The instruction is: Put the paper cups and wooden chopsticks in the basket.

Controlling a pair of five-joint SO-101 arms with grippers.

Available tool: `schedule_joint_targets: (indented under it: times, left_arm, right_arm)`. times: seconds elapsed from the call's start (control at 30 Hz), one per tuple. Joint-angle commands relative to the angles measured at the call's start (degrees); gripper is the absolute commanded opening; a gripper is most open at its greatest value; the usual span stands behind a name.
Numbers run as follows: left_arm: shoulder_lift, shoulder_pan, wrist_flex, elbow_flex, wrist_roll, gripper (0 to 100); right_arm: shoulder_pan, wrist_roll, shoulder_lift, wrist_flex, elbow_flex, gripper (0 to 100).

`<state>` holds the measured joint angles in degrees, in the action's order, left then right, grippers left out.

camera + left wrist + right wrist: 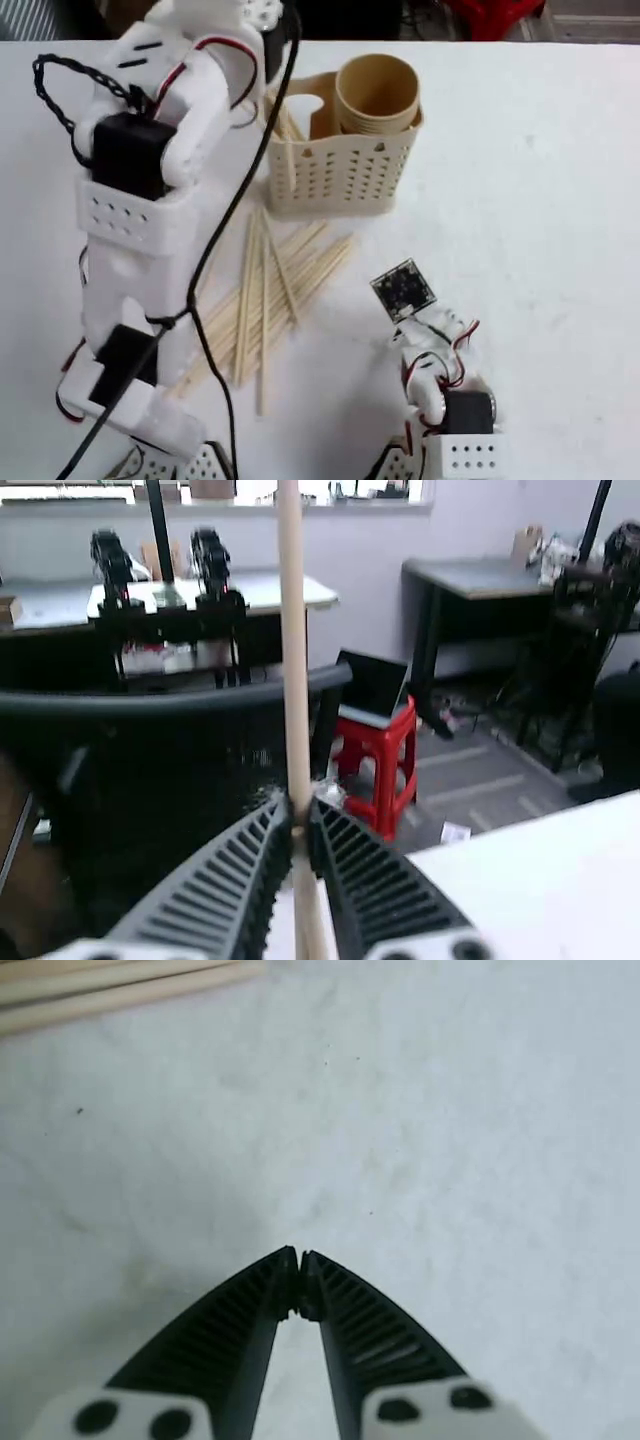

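White plastic makes up the left arm [140, 200], which rises over the left part of the table [540, 200] and stretches toward the far side. In its wrist view the left gripper [297, 825] is clamped on a single chopstick [290, 630], the jaws pinching it near its lower part while the rest stands clear above them. Just right of that arm, loose chopsticks [265, 290] lie fanned on the table, near side of the basket [350, 175]. The cream, perforated basket stands at the far middle; more sticks [283, 125] lean at its left end, and stacked paper cups [378, 95] sit upright in its right compartment. At the near right the right arm [440, 370] is folded low. The right gripper [298, 1280] has its jaws pressed together on nothing, over bare table.
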<state>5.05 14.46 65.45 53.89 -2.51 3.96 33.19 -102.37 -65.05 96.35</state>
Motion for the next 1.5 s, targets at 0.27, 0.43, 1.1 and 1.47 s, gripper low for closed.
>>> schedule_joint_targets:
  times: [0.27,0.43,1.1,1.47]
  left_arm:
    - [1.2,0.4,-20.0,1.3,-2.7,2]
    - [6.9,-1.1,-21.6,1.0,-2.6,2]
    - [14.1,-1.7,-9.6,0.4,-3.1,2]
    - [13.6,-1.5,-8.4,-11.3,-2.6,2]
  right_arm:
    - [2.5,0.5,0.1,-0.4,0.5,2.1]
    - [2.4,0.5,0.1,-0.4,0.5,2.0]
    - [2.3,0.5,0.0,-0.4,0.5,2.0]
    - [2.3,0.5,0.0,-0.4,0.5,1.9]
